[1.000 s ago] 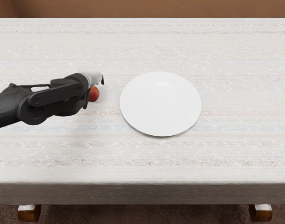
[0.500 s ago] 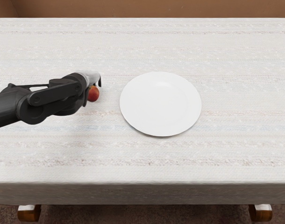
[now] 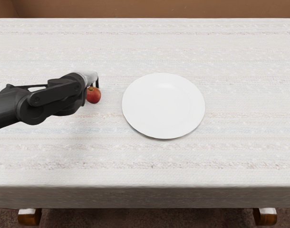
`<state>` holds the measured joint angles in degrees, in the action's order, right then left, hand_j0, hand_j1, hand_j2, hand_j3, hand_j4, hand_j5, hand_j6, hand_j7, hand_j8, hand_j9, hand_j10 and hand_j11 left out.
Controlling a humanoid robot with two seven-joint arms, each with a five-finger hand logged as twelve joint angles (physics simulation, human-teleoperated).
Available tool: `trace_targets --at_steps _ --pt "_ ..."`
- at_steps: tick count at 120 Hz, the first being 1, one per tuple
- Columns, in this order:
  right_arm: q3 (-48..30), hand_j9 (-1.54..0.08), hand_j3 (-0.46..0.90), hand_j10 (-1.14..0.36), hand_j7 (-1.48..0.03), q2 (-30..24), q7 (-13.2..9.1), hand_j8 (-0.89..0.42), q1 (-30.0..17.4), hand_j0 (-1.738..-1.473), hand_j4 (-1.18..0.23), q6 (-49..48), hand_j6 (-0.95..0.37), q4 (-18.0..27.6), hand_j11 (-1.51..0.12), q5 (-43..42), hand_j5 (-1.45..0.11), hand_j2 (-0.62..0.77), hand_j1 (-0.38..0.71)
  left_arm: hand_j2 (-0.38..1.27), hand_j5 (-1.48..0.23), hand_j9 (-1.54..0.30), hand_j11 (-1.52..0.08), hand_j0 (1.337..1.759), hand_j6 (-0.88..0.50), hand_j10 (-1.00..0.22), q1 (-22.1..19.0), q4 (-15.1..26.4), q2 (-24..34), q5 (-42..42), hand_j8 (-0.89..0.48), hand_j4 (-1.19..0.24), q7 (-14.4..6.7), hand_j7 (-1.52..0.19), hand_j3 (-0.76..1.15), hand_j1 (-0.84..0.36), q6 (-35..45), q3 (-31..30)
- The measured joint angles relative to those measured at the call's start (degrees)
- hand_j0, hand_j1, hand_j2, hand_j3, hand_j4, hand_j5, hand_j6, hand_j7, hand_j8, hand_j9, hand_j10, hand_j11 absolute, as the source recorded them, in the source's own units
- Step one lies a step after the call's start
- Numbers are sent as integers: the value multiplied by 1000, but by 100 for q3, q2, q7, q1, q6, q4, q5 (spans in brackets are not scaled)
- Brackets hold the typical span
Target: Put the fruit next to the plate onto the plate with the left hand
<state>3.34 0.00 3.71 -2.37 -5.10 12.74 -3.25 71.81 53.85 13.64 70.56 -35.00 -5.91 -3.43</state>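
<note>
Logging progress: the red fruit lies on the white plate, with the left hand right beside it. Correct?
No. The head view shows the red fruit on the table, left of the white plate, not on it. The left hand is right beside the fruit, as you said.

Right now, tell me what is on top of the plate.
Nothing: the white plate shows bare all over. The red apple lies on the table to its left, its left edge hidden by the left hand.
</note>
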Motion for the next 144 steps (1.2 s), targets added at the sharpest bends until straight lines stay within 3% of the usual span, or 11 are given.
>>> trace_targets --at_steps 47,86,122,144 --pt "0 -20 0 -15 -20 0 1 -15 0 -1658 -15 0 -15 0 -20 0 -20 -3 -331 101 -632 -634 -634 1658 -485 -490 0 -190 -291 2 -482 -491 0 -632 0 -233 -9 -2" --pt "0 -20 0 -15 -20 0 2 -15 0 -1658 -15 0 -15 0 -20 0 -20 -3 -331 306 -796 -852 -852 1653 -441 -633 -44 -206 -292 34 -459 -666 0 -823 0 -307 6 -90" --pt "0 -20 0 -15 -20 0 2 -15 0 -1658 -15 0 -15 0 -20 0 -20 -3 -331 397 -926 -949 -949 1649 -324 -691 -29 -207 -291 0 -345 -547 -3 -927 0 -394 -26 -137" --pt "0 -20 0 -15 -20 0 -1 -15 0 -1658 -15 0 -15 0 -20 0 -20 -3 -331 343 -958 -957 -955 1651 -320 -709 -3 -210 -283 -14 -360 -545 -4 -947 0 -361 -51 -144"
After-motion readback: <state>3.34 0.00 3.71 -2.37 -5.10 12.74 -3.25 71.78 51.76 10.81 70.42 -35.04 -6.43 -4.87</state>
